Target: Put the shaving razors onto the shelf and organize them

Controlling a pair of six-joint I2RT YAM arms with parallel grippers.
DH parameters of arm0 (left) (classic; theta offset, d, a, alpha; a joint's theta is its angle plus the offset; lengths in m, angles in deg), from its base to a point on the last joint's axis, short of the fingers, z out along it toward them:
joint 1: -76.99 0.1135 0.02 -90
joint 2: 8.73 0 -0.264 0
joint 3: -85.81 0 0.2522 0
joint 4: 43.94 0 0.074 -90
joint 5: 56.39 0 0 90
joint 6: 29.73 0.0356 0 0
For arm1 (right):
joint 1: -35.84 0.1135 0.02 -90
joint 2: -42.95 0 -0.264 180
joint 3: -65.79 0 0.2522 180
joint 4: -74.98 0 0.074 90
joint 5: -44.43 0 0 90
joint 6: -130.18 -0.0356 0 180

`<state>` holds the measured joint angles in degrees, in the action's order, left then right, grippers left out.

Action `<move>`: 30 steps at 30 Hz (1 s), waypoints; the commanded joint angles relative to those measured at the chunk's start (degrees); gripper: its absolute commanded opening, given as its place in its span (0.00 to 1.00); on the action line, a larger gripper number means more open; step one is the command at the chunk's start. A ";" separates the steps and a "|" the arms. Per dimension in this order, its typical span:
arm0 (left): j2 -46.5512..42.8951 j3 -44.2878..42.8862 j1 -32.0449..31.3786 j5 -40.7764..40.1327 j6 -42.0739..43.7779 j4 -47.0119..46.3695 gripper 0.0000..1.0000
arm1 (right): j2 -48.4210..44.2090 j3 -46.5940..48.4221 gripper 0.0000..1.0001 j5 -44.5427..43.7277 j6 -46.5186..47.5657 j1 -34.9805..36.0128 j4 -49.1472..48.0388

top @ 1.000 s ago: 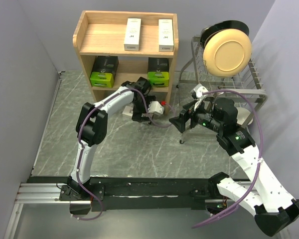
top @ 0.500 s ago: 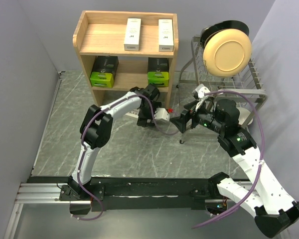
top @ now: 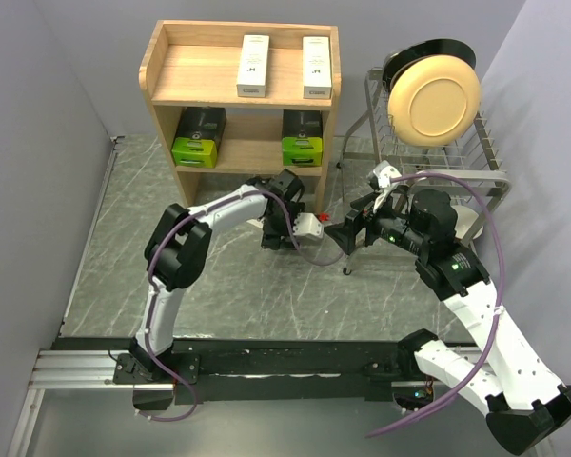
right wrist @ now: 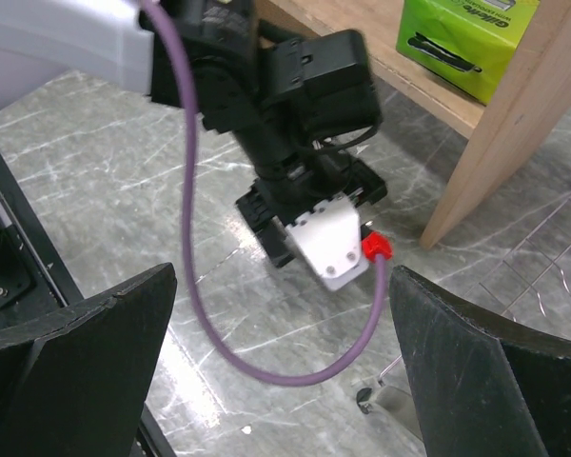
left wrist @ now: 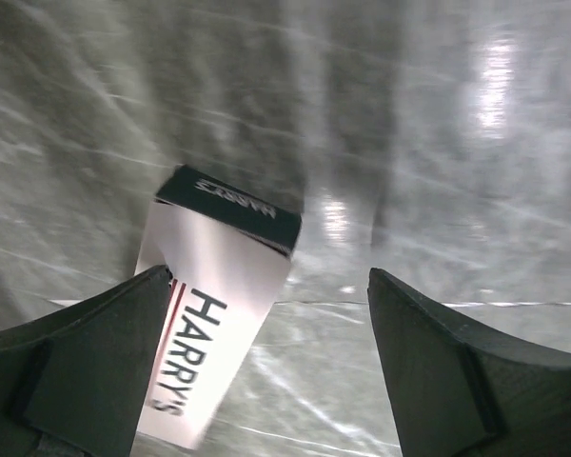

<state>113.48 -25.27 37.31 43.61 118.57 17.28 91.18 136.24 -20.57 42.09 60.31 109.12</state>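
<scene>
Jaws on my left gripper [left wrist: 269, 286] gape open over the white razor box [left wrist: 219, 305] lying just in front of the shelf [top: 195, 81], so I'd centre it between them before squeezing; my right gripper [right wrist: 283, 286] is open too.

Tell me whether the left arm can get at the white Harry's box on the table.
Probably yes. The left gripper is open right above the Harry's box, which lies flat on the table, partly under one finger; nothing sits between them.
</scene>
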 commanded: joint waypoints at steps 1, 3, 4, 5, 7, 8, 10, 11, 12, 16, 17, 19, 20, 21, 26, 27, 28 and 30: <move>-2.84 7.13 -1.89 3.36 -6.53 4.31 0.88 | -1.47 -0.43 1.00 0.41 -0.68 -0.56 -2.01; -4.26 10.38 -2.50 3.62 -8.37 3.69 0.88 | -1.64 -0.87 1.00 0.58 -0.94 -0.56 -2.45; -5.83 11.53 -2.77 4.15 -9.16 3.08 0.88 | -1.73 -0.96 1.00 0.84 -1.21 -0.48 -2.54; -6.80 12.75 -3.20 4.50 -9.96 2.64 0.88 | -1.73 -1.05 1.00 0.85 -1.21 -0.47 -2.63; -10.23 17.15 -3.73 5.11 -11.80 1.24 0.87 | -1.91 -1.05 1.00 0.93 -1.30 -0.47 -2.63; -11.63 20.21 -4.35 5.29 -12.68 0.45 0.86 | -1.91 -1.05 1.00 1.02 -1.21 -0.56 -2.63; -15.76 22.34 -4.88 5.29 -13.65 -0.61 0.86 | -1.82 -0.96 1.00 1.11 -1.21 -0.47 -2.71; -17.17 23.13 -5.31 5.03 -14.96 -1.83 0.87 | -1.82 -0.96 1.00 1.11 -1.21 -0.47 -2.80; -19.88 23.14 -5.41 4.86 -15.76 -2.54 0.88 | -1.82 -1.05 1.00 1.11 -1.30 -0.56 -2.80; -26.75 23.40 -5.32 4.24 -17.00 -4.83 0.92 | -1.65 -1.58 1.00 1.90 -1.30 -0.47 -2.98; -28.16 24.62 -5.14 3.89 -16.30 -6.14 0.94 | -1.56 -1.67 1.00 2.08 -1.30 -0.47 -3.07; -32.20 26.21 -4.45 3.19 -15.33 -7.99 0.97 | -1.47 -1.58 1.00 2.17 -1.03 -0.47 -3.16; -33.17 27.78 -4.09 2.40 -14.98 -10.35 0.99 | -1.30 -1.58 1.00 2.16 -1.03 -0.47 -3.16; -33.79 28.14 -3.74 -0.22 -14.71 -10.98 1.00 | -1.29 -1.49 1.00 2.16 -0.86 -0.56 -3.24; -27.65 21.48 -3.56 -7.71 -32.02 -11.16 1.00 | -0.94 -1.23 1.00 1.90 -1.21 -0.47 -3.77; -26.34 20.51 -3.56 -7.89 -37.16 -11.86 0.99 | -1.03 -1.14 1.00 1.73 -1.38 -0.47 -3.77; -25.98 19.63 -4.08 -9.80 -42.34 -12.48 0.99 | -1.03 -1.14 1.00 1.55 -1.39 -0.47 -3.86; -25.62 19.62 -5.40 -13.76 -53.79 -14.06 0.99 | -1.29 -0.96 1.00 1.20 -1.39 -0.47 -3.60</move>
<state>86.64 -2.98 33.53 37.34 87.93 6.86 90.44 134.62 -19.33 41.26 60.31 108.38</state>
